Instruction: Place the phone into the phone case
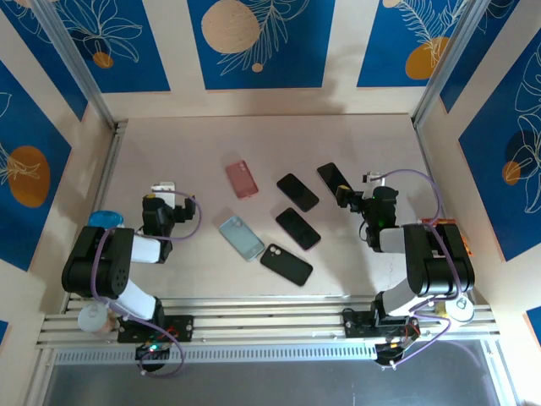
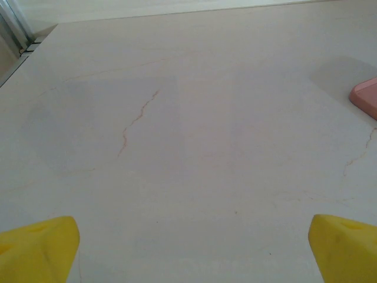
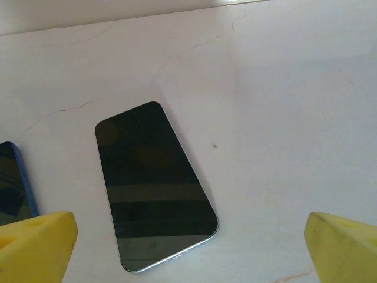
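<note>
A pink phone case (image 1: 241,178) and a light blue case (image 1: 242,238) lie on the table left of centre. Three black phones (image 1: 297,192) (image 1: 332,178) (image 1: 297,228) lie screen up beside them, and a black one (image 1: 286,264) shows its camera side. My right gripper (image 1: 353,194) (image 3: 188,253) hovers open just behind a screen-up phone (image 3: 154,186), whose near end lies between the yellow fingertips (image 3: 35,247). A blue-edged phone (image 3: 12,183) sits at the left of that view. My left gripper (image 1: 165,193) (image 2: 188,253) is open over bare table, the pink case (image 2: 365,97) off to its far right.
A blue round object (image 1: 105,219) sits by the left arm and an orange-brown object (image 1: 452,228) beside the right arm. Aluminium posts (image 1: 80,76) and patterned walls (image 1: 254,42) enclose the table. Bare tabletop (image 2: 177,118) stretches ahead of the left gripper.
</note>
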Tool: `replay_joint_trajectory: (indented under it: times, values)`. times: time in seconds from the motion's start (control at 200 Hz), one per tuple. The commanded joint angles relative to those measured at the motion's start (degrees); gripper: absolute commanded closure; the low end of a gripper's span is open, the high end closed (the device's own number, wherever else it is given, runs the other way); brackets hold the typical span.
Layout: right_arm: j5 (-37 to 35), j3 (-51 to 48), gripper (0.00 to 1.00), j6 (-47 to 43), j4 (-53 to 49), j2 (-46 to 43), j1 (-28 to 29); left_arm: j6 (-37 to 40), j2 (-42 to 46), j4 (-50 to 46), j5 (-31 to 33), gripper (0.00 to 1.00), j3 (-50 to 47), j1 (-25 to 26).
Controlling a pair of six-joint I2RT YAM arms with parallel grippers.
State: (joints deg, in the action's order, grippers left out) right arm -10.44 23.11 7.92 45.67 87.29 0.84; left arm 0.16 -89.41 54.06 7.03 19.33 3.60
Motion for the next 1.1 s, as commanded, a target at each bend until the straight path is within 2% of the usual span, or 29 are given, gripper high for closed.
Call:
replay_joint_trajectory:
  times: [0.0,0.915,0.99,1.035,1.095]
  values:
    - [0.68,0.12,0.01,-0.9,1.61,-0.14,-0.14,0.54,-0.11,1.84,-1.06,0.0,0.97,-0.43]
    - [0.66,0.13,0.01,-0.88,1.33,-0.25,-0.19,0.86,0.01,1.27,-0.02,0.0,1.33,-0.1]
    - [-3.19,1.36,0.01,-0.36,-1.54,-2.17,0.59,-0.37,3.31,-4.81,3.93,0.0,2.95,0.0]
    - [-6.14,3.85,0.01,-0.81,-8.75,-5.02,1.98,-0.25,5.73,-10.43,6.08,0.0,4.97,0.62]
    - [-10.8,8.13,0.01,-0.92,-18.21,-8.75,4.06,-0.22,9.19,-19.06,9.34,0.06,8.49,1.5]
